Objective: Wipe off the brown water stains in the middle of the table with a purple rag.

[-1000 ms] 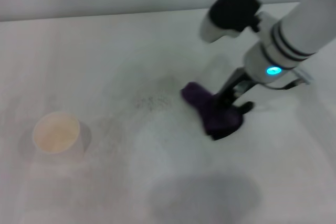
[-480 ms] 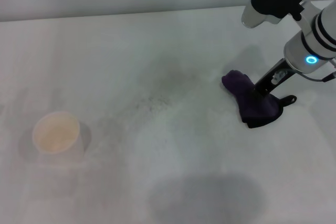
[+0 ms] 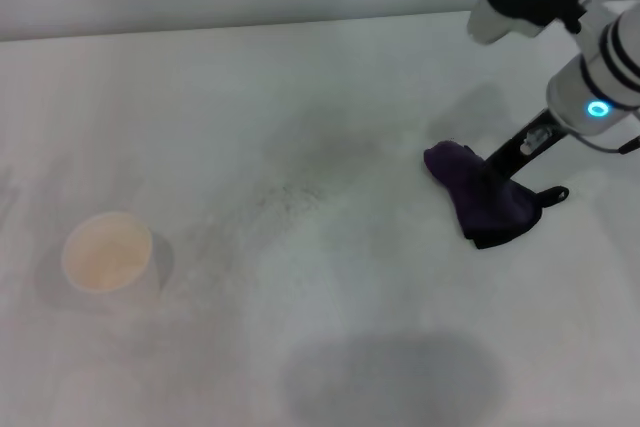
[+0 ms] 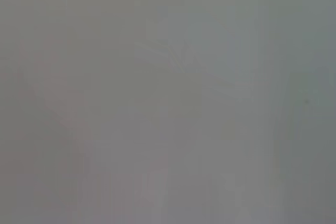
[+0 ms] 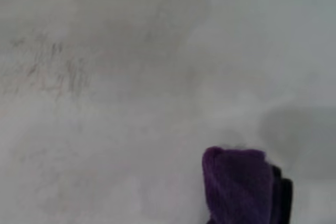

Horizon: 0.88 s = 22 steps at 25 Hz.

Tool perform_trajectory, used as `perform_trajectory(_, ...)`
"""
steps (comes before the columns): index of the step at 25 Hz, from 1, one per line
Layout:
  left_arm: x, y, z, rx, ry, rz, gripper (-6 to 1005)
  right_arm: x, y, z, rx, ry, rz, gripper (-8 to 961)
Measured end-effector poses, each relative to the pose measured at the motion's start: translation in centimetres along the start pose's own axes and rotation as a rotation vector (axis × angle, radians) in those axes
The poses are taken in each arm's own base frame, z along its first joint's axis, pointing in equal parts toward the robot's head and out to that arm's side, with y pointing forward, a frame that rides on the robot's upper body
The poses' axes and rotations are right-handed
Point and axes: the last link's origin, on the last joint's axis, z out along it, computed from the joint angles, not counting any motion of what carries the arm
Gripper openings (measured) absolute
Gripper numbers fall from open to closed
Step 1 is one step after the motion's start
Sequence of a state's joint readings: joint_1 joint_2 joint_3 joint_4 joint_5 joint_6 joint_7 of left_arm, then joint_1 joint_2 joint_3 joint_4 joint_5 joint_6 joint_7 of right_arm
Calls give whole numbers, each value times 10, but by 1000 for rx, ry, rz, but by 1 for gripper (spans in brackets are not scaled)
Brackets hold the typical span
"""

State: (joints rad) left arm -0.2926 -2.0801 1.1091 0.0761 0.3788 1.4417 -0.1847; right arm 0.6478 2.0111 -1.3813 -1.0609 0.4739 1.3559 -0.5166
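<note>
Right gripper [image 3: 497,175] is reaching down at the table's [image 3: 330,347] right side, its dark fingers pressing into the rag [image 3: 482,205]; the fingers are standing nearly closed, pinching the cloth. Rag is lying bunched on the surface, its black loop poking out toward the right, well right of centre. No tan blotch is showing in the middle; only faint grey speckled smudges [image 3: 290,195] there. Cup [image 3: 107,257] is sitting upright far left, well apart from the rag. Right wrist view: rag [image 5: 242,186] at the frame edge, smudges [image 5: 52,69] beyond. Left gripper is not showing anywhere; left wrist view is giving only blank grey.
</note>
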Motion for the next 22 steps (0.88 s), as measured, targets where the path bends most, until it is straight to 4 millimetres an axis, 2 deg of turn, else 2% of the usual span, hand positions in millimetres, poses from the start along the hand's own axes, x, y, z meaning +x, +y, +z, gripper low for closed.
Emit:
perform_trajectory(3, 1, 0, 2, 2, 4, 1, 891, -2, -10, -7, -7, -48, 34, 106)
perform_trajectory(8, 2, -1, 4, 8, 11, 21, 890, -3, -31, -19, -24, -167, 71, 264)
perform_trajectory(9, 2, -2, 4, 11, 13, 28, 890, -2, -45, -23, 7, -234, 105, 269)
perform_trajectory(11, 4, -3, 6, 26, 21, 36, 890, -1, -51, -24, 26, -266, 117, 278)
perform_trajectory(17, 5, -9, 10, 79, 31, 26, 890, 12, -86, -32, 88, -500, 193, 287)
perform_trajectory(22, 7, -9, 13, 83, 41, 8, 891, 36, -108, -36, 129, -770, 275, 285)
